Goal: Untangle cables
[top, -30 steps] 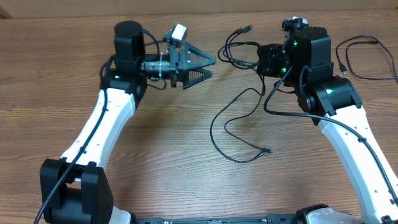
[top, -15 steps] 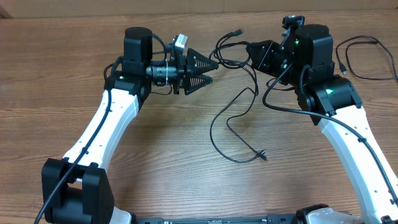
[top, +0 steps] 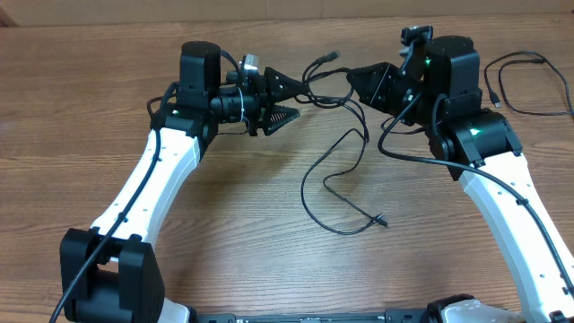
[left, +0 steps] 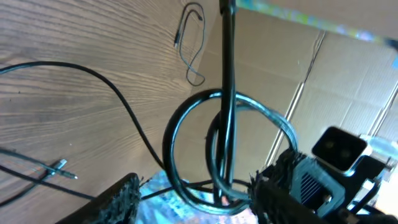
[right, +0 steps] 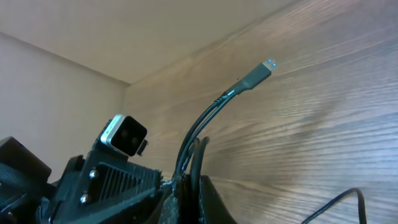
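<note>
The cables (top: 327, 79) are thin black cords bunched between the two grippers at the back middle of the table. My right gripper (top: 356, 81) is shut on the bundle and holds it off the wood; in the right wrist view its fingers (right: 214, 193) pinch several strands, and one plug (right: 264, 66) sticks out beyond them. My left gripper (top: 300, 99) is open with its tips at the bunch. In the left wrist view a coil of the cables (left: 186, 118) hangs between its spread fingers (left: 196, 202). One strand trails down to a plug (top: 382, 221) on the table.
A separate black cable (top: 529, 85) lies looped at the back right; a small loop of cable (left: 193, 43) also shows far off in the left wrist view. Cardboard stands behind the table's back edge. The right gripper's body (left: 336, 171) is close beside my left fingers.
My left gripper has moved down and rotated, reaching the cable bunch with fingers open. My right gripper has lifted the bunch and moved it left toward the left gripper.
</note>
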Controlling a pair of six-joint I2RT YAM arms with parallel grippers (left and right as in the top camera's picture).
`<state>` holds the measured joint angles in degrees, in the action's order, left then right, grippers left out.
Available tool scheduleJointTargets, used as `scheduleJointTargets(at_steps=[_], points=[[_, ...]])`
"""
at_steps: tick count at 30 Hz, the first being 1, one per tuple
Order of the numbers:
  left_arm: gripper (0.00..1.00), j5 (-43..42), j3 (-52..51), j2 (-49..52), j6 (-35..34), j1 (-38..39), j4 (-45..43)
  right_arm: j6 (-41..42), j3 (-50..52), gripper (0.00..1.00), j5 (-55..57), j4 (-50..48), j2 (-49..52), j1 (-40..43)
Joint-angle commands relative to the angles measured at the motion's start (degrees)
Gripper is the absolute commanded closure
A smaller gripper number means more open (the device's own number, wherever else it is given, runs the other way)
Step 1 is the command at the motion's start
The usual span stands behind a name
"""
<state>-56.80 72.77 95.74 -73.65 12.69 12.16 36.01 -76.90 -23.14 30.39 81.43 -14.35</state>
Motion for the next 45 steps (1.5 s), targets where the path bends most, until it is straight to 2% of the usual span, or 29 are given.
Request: scheduleJointTargets(at_steps=[1,9,13,14,15,17,21,29,33,36,42,43,45], points=[[0.49,0.87,0.57,-0.94,-3.15,0.11,-0.20,0.17,-0.37,0.96,-0.98,0.37,-0.28,-0.26],[0.51,0.83,0.57,-0.92,-3.32,0.17,-0.17,0.22,-0.37,0.96,-3.58,0.35,-0.28,-0.28],[0.57,0.90,0.57,-0.92,-3.32,0.48,-0.20,0.20,-0.37,0.96,-3.96,1.09,-0.28,-0.28],[0.63,0.90,0.57,-0.92,-3.32,0.48,-0.20,0.17,-0.37,0.96,-3.93,1.36,-0.28,-0.28],[0.76,0.87,0.57,-0.92,-3.32,0.48,-0.20,0.17,-0.37,0.96,-3.93,1.77,-0.28,-0.28],[0.87,0.85,0.57,-0.94,-3.74,0.48,-0.20,0.17,-0.37,0.96,-3.96,2.23,-0.28,-0.28],[0.91,0.85,0.57,-0.94,-3.74,0.52,-0.17,0.17,-0.37,0.96,-3.96,2.95,-0.28,-0.28],[0.92,0.85,0.57,-0.94,-3.74,0.52,-0.17,-0.98,-0.37,0.96,-3.93,2.95,-0.28,-0.28],[0.96,0.48,0.57,-0.92,-3.72,0.52,-0.20,-11.10,-0.35,0.96,-3.91,2.95,-0.28,-0.28],[0.96,0.11,0.57,-0.92,-3.72,0.37,-0.20,-22.53,-0.35,0.96,-3.02,3.91,-0.28,-0.26],[0.96,-0.46,0.57,-0.92,-3.74,0.04,-0.20,-27.61,-0.33,0.96,2.95,8.11,-0.28,-0.28],[0.96,-1.07,0.57,-0.94,-3.74,-0.07,-0.17,-28.22,-0.33,0.94,2.95,8.57,-0.28,-0.26],[0.96,-1.70,0.57,-0.92,-3.74,-0.33,-0.20,-29.03,-0.33,0.67,2.97,8.96,-0.28,-0.26]])
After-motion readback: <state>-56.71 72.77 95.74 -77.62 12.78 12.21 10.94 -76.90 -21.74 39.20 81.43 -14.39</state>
